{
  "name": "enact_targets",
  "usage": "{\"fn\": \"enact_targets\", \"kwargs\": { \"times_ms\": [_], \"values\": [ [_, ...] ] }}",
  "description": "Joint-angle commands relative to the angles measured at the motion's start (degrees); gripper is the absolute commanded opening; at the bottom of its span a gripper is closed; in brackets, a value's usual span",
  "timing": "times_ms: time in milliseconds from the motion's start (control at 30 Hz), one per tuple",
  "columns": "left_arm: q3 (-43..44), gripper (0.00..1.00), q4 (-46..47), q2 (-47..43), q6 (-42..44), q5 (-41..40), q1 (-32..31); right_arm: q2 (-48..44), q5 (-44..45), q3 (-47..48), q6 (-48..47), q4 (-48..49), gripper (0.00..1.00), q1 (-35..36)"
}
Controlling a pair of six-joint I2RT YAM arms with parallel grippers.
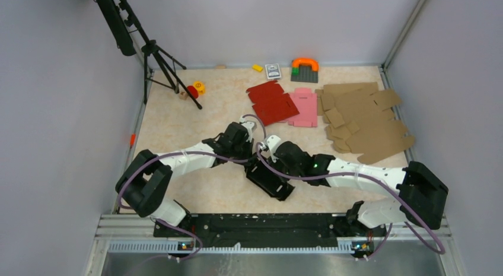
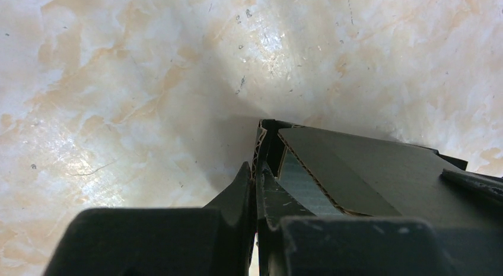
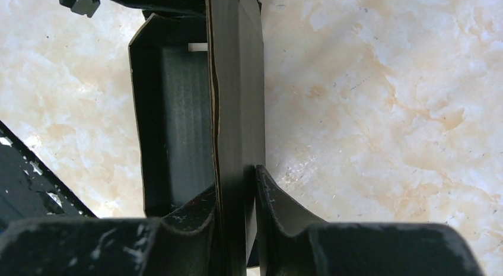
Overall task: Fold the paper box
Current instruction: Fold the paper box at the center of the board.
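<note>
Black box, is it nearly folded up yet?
Partly. The paper box already has raised walls around a hollow tray, as the right wrist view shows. Right now the left gripper pinches a corner wall and the right gripper clamps a tall upright panel. Left to do: that panel still stands up, so the box probably needs more folding before it is finished.

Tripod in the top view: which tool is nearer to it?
Left. The left tool pinches the black paper box on the side facing the tripod; the right tool pinches its other side, farther away.
</note>
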Motion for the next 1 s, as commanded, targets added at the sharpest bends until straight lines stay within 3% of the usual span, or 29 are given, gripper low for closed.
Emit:
{"fn": "enact_targets", "kwargs": {
  "times_ms": [0,133,300,367,567,700,800,967],
  "values": [
    [3.4,0.03,2.7,-0.5,-1.5,1.8,0.0,0.8,-3.4,1.8,-0.7,1.9,0.15,1.4],
    [4.9,0.17,-1.6,-0.9,-1.9,2.9,1.3,1.7,-0.1,1.9,-0.2,0.7,0.07,1.4],
    [1.4,0.42,0.8,-3.6,-4.2,14.7,6.8,0.9,3.7,1.3,0.7,-0.2,0.01,1.4],
    [-0.2,0.47,2.3,-4.7,-5.2,19.7,8.7,0.6,4.4,1.4,0.8,-0.5,0.0,1.4],
    [-1.1,0.49,-0.7,-4.9,-6.9,22.3,10.8,0.1,5.4,1.7,0.7,-0.3,0.0,1.4],
    [-6.0,0.48,2.5,-6.9,-10.4,25.1,16.5,0.1,6.3,2.4,0.1,-0.9,0.0,1.5],
    [-8.4,0.33,4.1,-8.4,-11.5,26.9,20.0,0.1,6.1,2.5,-0.1,-1.0,0.0,1.7],
    [-10.6,0.31,6.5,-7.5,-13.8,28.3,22.8,0.0,6.0,2.7,0.0,-1.0,0.0,1.8]
  ]
}}
